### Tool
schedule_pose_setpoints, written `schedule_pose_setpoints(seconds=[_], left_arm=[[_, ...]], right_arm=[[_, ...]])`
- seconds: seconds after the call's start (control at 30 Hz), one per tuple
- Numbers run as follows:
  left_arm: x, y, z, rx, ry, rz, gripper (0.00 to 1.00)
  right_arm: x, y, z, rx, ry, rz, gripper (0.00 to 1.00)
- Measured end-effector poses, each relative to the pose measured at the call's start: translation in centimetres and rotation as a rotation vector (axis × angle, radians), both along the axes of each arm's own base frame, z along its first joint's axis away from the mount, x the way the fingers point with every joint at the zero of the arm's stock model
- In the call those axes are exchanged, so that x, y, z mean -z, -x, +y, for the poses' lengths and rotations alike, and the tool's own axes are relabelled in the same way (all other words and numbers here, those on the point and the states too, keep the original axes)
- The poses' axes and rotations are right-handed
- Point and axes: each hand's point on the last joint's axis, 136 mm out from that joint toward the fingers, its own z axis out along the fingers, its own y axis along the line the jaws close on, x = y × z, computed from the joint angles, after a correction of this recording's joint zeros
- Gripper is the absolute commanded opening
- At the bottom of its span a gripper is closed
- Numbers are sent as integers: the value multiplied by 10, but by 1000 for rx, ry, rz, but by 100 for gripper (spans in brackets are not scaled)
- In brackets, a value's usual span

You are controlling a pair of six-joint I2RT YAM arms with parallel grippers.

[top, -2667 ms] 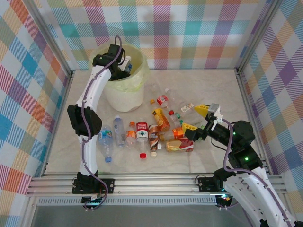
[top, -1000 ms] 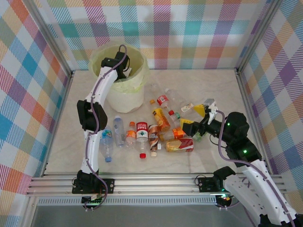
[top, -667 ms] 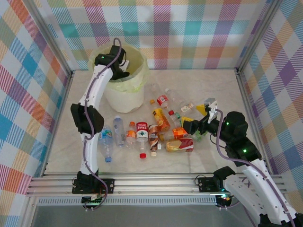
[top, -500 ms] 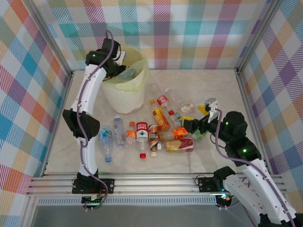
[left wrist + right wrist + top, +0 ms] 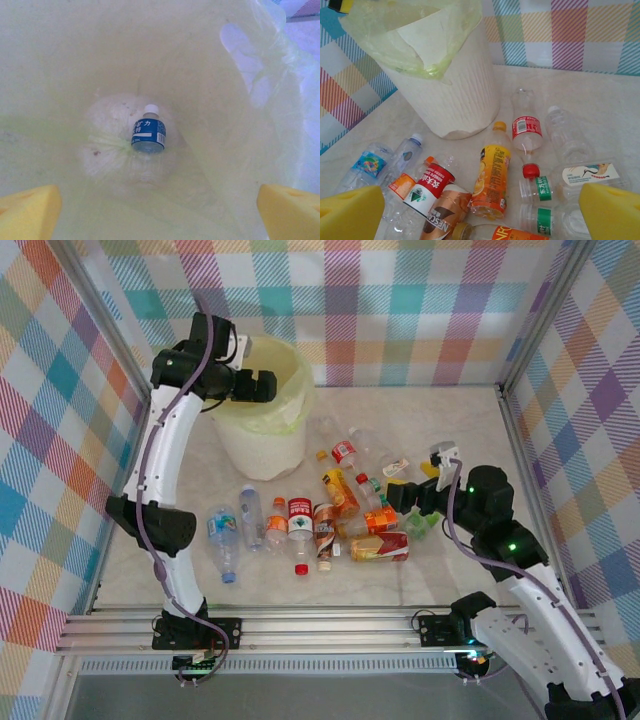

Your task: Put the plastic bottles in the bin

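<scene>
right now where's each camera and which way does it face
top external: above and behind the arm bases, looking down at the table; both arms show, left tool over the bin, right tool at the bottle pile
left wrist: above the bin, facing down at a blue-label bottle inside; left pads at bottom corners
right wrist: above the pile, facing the bin; right pads at bottom corners
shared: the bin

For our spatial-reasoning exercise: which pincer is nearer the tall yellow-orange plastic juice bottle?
Right. The right pincer hovers just right of the tall yellow-orange plastic juice bottle; the left pincer is farther off, above the round pale-yellow bin.
</scene>
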Motion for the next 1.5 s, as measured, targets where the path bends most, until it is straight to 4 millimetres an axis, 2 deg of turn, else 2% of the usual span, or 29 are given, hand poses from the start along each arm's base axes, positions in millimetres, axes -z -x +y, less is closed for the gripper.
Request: schedule_pose_setpoints(seconds=[0.13,0.27,0.47,0.6,0.7,0.97,1.13,1.2,1.33,1.5], left_arm=[[-12,3,0,-13,29,-32,100],[-32,15,2,-18,57,-83,100],[-67,36,13,-30,119,-183,100],[-85,42,28,-55,174,-229,100],[-82,44,36,-71,207,-224,99],[-48,36,64,-131,353,-136,96],[-36,38,65,-116,420,-121,99],[-39,42,60,-97,447,-130,100],[-61,41,50,-47,515,-177,100],[-77,22,42,-14,587,-193,100]], right_arm=[[3,-4,10,-25,-39,70,100],[10,-11,23,-46,-105,166,100],[13,-25,39,-43,-192,271,100],[9,-40,56,-42,-231,309,100],[9,-53,72,-48,-262,335,98],[23,-91,127,-62,-298,420,95],[29,-120,153,-42,-333,439,95],[32,-133,161,-30,-347,448,95],[42,-153,171,-4,-368,460,95],[54,-170,177,33,-373,481,96]])
